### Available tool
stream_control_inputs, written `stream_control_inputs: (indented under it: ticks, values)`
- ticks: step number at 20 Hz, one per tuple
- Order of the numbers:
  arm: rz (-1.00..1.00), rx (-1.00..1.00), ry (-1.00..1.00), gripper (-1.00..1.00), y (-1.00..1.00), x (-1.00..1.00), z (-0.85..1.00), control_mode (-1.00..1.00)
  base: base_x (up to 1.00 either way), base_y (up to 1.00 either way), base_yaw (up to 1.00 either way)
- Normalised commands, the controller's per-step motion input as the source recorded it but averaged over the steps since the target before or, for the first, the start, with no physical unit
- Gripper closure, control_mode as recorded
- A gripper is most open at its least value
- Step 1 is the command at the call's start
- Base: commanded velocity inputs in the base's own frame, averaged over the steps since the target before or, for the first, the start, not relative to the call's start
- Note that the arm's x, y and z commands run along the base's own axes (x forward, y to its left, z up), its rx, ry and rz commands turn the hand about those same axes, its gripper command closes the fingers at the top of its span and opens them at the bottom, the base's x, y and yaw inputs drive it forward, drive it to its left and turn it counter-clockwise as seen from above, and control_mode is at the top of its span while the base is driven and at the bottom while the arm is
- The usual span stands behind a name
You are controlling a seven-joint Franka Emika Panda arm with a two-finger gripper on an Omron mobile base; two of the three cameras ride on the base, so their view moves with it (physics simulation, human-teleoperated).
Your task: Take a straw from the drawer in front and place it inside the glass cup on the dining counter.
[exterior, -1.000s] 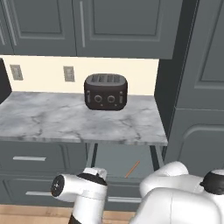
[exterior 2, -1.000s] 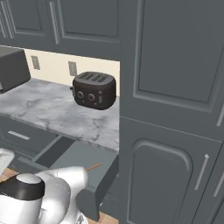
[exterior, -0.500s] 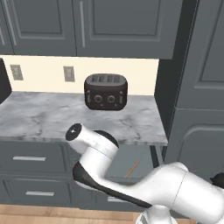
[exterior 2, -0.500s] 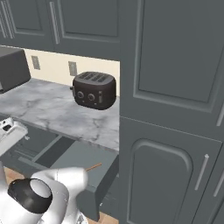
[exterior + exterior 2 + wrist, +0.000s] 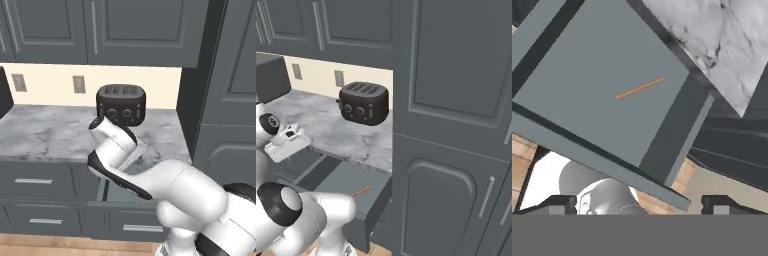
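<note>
Your arm has swung up over the open slate-grey box drawer (image 5: pixel 607 75), fingers (image 5: pixel 559 202) spread wide and empty, the thin brownish-orange straw (image 5: pixel 639 89) lying well ahead of them.

toaster (image 5: pixel 121 104): black, on marble worktop (image 5: pixel 45 132) | wall outlets (image 5: pixel 78 84)

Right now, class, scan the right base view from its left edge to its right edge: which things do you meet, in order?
Gripper → toaster on the marble worktop (the straw in the open drawer lies below it) → tall grey cabinet door.
</note>
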Motion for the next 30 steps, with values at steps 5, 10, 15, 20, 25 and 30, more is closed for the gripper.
stream_control_inputs:
  ticks: [5,10,15,20,25,30]
  values:
    - [-0.5,0.05,0.03,-1.0,-0.63,0.41,-0.19,-1.0,0.0,0.0,0.0]
    - [-0.37,0.13,0.02,-1.0,-0.68,0.3,-0.53,-1.0,0.0,0.0,0.0]
    - [-0.29,0.11,0.0,-1.0,-0.43,0.02,-0.79,-1.0,0.0,0.0,0.0]
    - [-0.29,0.03,0.0,-1.0,-0.28,0.25,-0.59,-1.0,0.0,0.0,0.0]
    - [-0.21,0.0,-0.04,-1.0,-0.11,0.15,-0.46,-1.0,0.0,0.0,0.0]
    - [-0.1,0.0,-0.11,-1.0,-0.03,0.26,-0.33,-1.0,0.0,0.0,0.0]
